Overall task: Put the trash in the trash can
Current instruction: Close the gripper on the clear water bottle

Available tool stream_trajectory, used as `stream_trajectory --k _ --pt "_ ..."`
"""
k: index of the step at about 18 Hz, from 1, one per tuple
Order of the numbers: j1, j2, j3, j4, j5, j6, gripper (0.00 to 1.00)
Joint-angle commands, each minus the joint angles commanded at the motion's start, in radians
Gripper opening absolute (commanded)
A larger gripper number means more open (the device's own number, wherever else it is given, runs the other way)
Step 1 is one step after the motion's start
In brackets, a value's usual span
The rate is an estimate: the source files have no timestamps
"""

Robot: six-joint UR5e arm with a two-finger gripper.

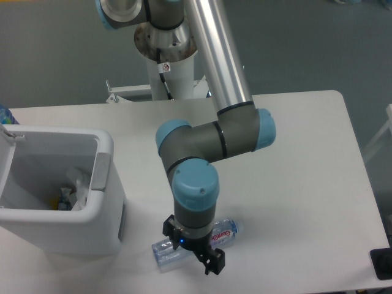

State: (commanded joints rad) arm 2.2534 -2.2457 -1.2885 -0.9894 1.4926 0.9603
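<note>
Clear plastic bottle (184,247) is lying on its side on the white table (306,184), near the front edge, just right of the trash can (61,233). We are seeing its blue cap (238,227) pointing right and slightly back, w/ the purple-red label (223,234) next to it; the clear crushed end is pointing left toward the can. Bottle is not touching the can as far as we can tell.

Gripper (191,251) is sitting directly over the bottle's middle, wrist pointing straight down, a small blue light glowing on its body. One dark finger (214,263) is showing at the front right of the bottle, well above the table; the other is mostly hidden behind the wrist on the far left side. Fingers are open above the bottle, not around it or pressing on it.

Arm (208,141) is folding down from the base post (168,55) at the back of the table, grey links w/ light-blue joint caps.

Trash can is standing upright at the left, lid open, thick rim, grey panel on the side facing the bottle. Inside we are seeing crumpled white paper (78,187) and sth small w/ blue and yellow at the bottom; too small to id.

Dark object (381,264) is sitting at the lower right frame edge, cut off.
</note>
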Motion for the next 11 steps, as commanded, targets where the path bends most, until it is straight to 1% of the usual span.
stream_trajectory --k 2,6,11 --pt "-0.011 -0.003 -0.006 -0.002 0.009 0.000 1.00" --pt "-0.044 -0.006 -0.051 -0.009 0.021 0.003 1.00" --pt "-0.060 -0.015 -0.067 -0.012 0.015 0.011 1.00"
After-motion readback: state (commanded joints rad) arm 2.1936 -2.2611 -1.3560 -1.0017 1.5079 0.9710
